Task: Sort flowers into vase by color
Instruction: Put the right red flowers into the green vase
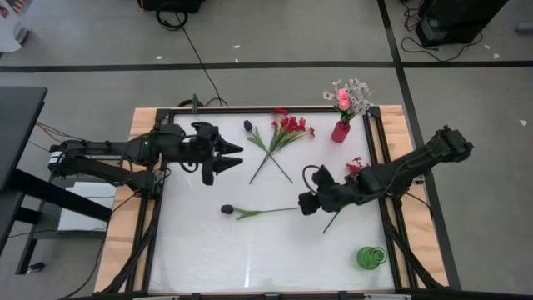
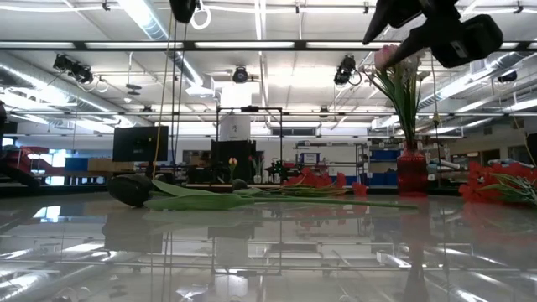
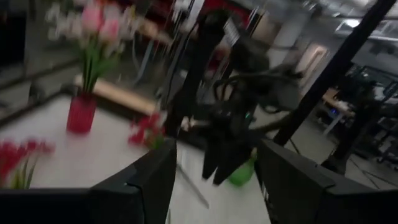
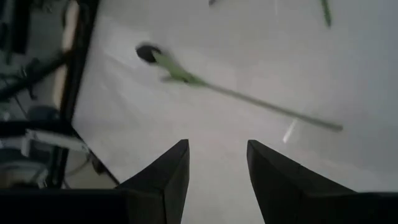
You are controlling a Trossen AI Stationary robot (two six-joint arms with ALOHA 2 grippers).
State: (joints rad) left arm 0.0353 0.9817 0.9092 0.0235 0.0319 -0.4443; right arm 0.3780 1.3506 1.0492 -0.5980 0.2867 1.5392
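— White and shiny, that surface! What lies on it?

— A dark bud flower lies flat near the middle, its bud toward the left arm's side. Another dark bud flower lies farther back, crossed with a bunch of red flowers.

— Where is the red vase?

— It stands at the back corner on the right arm's side. Pink buds and white flowers are in it.

— Is there another vase?

— Yes, a green vase stands near the front on the same side. It looks empty from above, but that is hard to see.

— What does the right gripper do?

— It hangs over the surface, right at the stem end of the middle flower. Its jaws are a little apart and hold nothing. Some more red flowers lie by that arm, with a stem poking out under it.

— And the left gripper?

— It is up above the back left part of the surface, well apart from the flowers. Its jaws are about half open and hold nothing.
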